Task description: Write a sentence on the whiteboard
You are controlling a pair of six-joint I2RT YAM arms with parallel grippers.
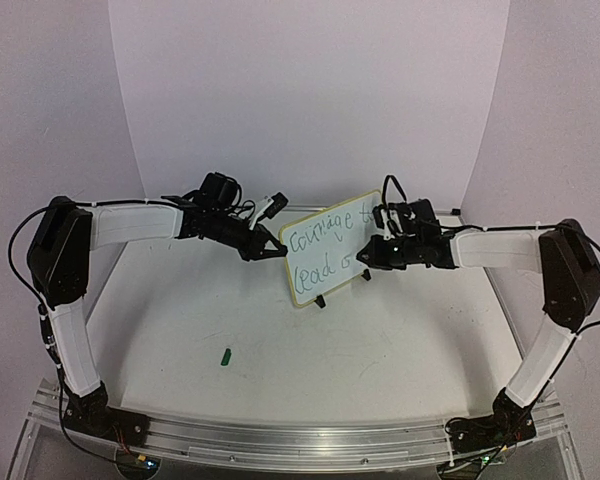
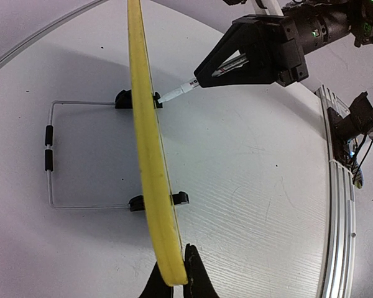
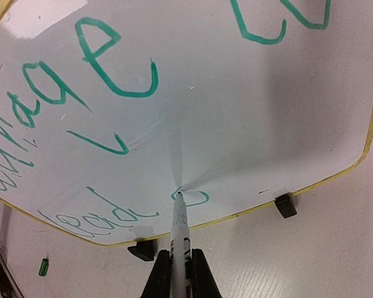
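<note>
The whiteboard stands tilted on its black feet at mid-table. The sentence on it is green writing, "courage to" above "lead o". My left gripper is shut on the board's left edge; in the left wrist view its jaws pinch the yellow rim. My right gripper is shut on a white marker. In the right wrist view the tip touches the board at a small green "o" after "lead". The marker also shows in the left wrist view.
A green marker cap lies on the table near the front left, also in the right wrist view. A wire stand juts behind the board. An aluminium rail runs along the near edge. White walls enclose the table.
</note>
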